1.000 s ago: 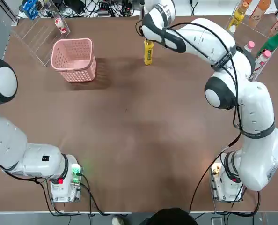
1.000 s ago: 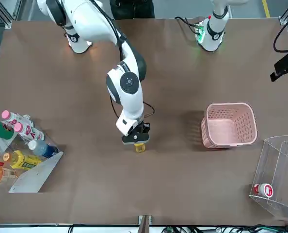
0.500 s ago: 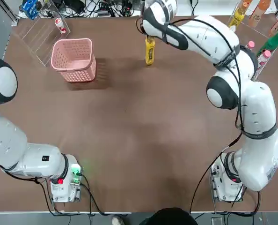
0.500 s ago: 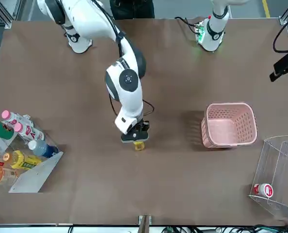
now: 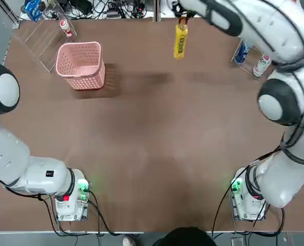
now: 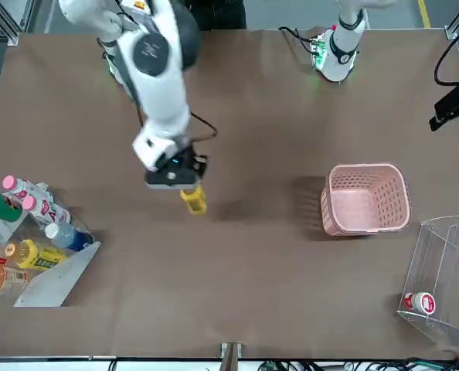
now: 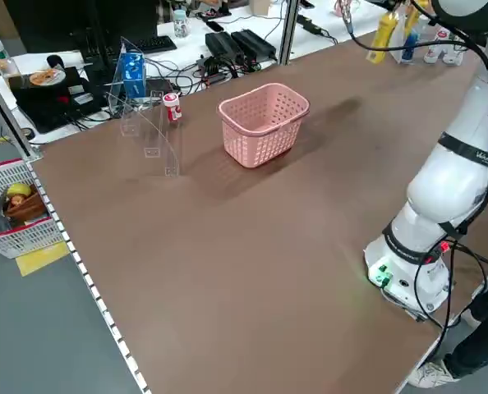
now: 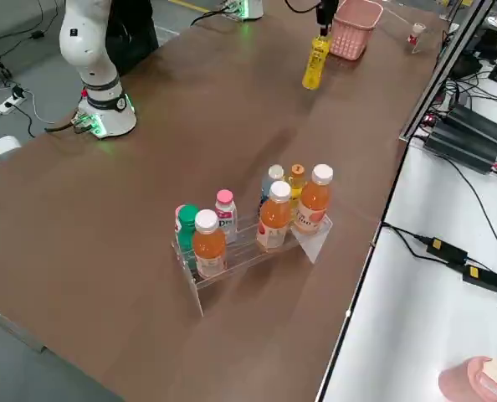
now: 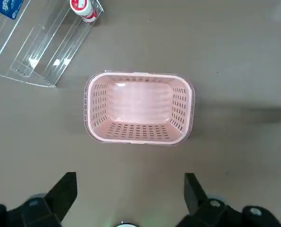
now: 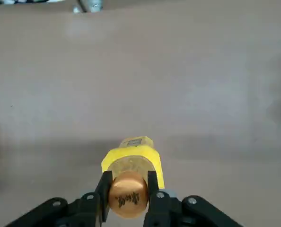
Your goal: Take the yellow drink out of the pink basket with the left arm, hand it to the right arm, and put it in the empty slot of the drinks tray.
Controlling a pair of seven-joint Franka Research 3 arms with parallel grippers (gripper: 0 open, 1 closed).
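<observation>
Top view, left to right: the left arm is folded back at the table's left edge. Its gripper (image 9: 126, 198) shows in its own wrist view and at the front view's right edge, fingers spread wide, hanging over the pink basket (image 5: 80, 64), which holds nothing. Beside the basket stands a clear stand (image 5: 44, 38) with a small red-and-white bottle (image 5: 65, 25).

Further right, the right arm stretches across the far side of the table, well raised. The right gripper (image 10: 128, 191) pinches the yellow drink (image 5: 180, 41) by its neck, just under the copper cap, so the bottle hangs upright in the air — clear of the brown table (image 5: 152, 143). The cap bears dark script and the label carries dark lettering; neither can be read.

At the far right sits the drinks tray (image 8: 248, 243), a clear rack with orange, pink-capped, green-capped and pale blue bottles.

Cables and power strips lie beyond the far edge — a dark-clothed person (image 5: 185, 238) at the near edge.
</observation>
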